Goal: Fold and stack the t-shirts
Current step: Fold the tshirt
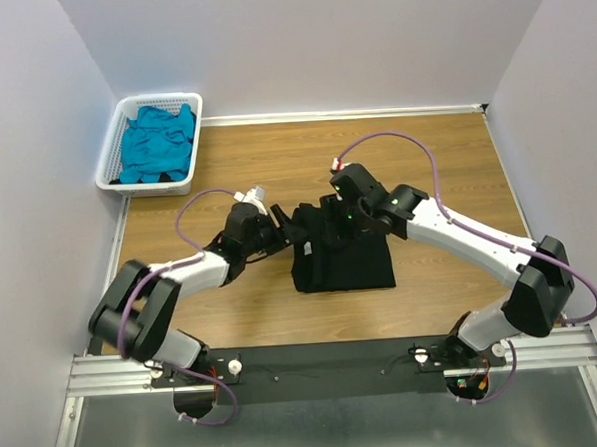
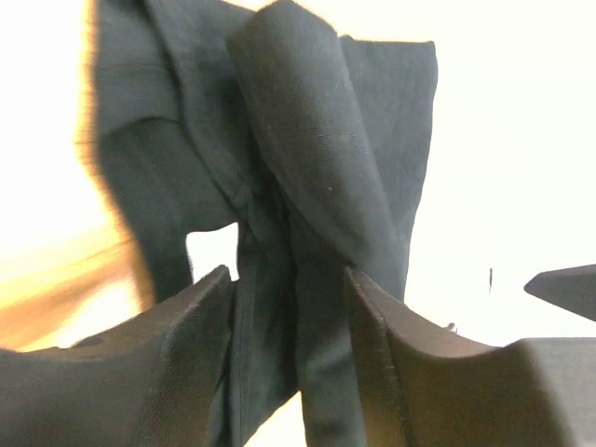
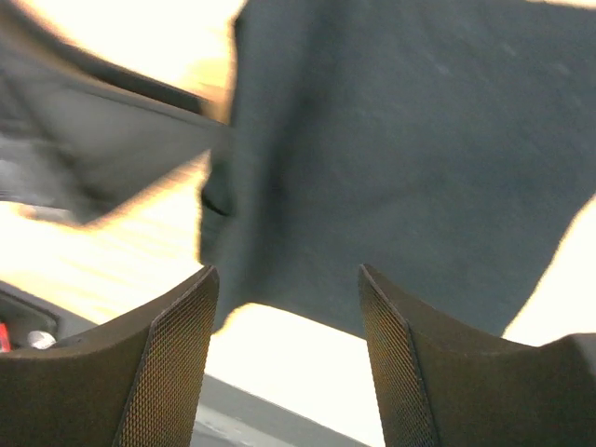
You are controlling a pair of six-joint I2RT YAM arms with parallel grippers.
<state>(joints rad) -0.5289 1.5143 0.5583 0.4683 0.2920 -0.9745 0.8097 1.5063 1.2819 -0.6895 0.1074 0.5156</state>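
Folding of the black t-shirt [image 1: 343, 261] looks nearly done to us; left fingers [image 2: 168, 372] apart astride a fold, right fingers [image 3: 168, 372] apart, empty; teal t-shirt [image 1: 157, 143] lies crumpled in the basket [image 1: 108, 153].

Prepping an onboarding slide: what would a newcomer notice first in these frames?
Both arms meet over the folded black tee in the middle of the table. The left end effector is at its left edge and the right end effector above it, fingers parted, with cloth bunched between the left one's. A crumpled teal tee sits in the white basket at the far-left corner.
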